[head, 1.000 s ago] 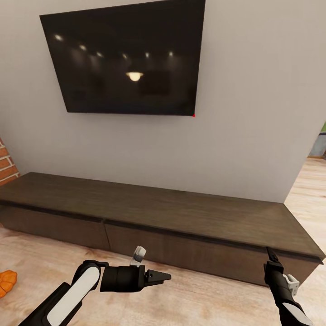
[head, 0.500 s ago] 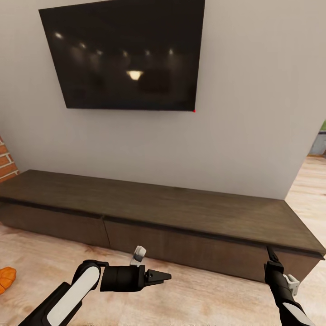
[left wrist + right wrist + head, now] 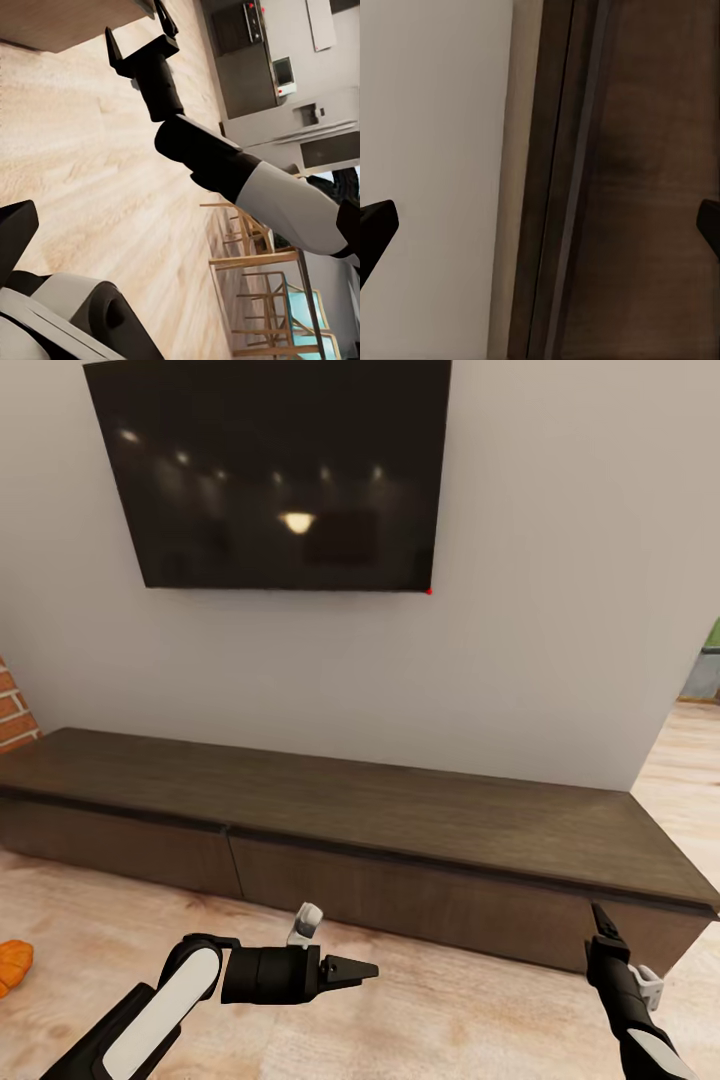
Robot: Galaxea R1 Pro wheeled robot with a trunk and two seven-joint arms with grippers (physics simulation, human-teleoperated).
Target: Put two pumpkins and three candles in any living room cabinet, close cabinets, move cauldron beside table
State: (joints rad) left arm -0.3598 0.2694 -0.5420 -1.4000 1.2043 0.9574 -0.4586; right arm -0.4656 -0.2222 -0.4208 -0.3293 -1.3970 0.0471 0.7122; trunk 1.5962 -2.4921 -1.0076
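Head view: the cabinet (image 3: 350, 830) runs along the wall ahead, fronts flush. A pumpkin (image 3: 14, 965) sits at the floor's left edge. My left tool (image 3: 362, 968) looks narrow.

Left wrist: my right tool (image 3: 137, 39) spread wide over bare floor (image 3: 90, 187).

Right wrist: cabinet edge close.

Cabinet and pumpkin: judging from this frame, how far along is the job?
Nothing looks done. The cabinet has its front panels shut, its top bare. One pumpkin lies on the floor at the head view's left edge. The left gripper and right gripper hold nothing; the right one is open. Storing pumpkins and candles and moving the cauldron remain.
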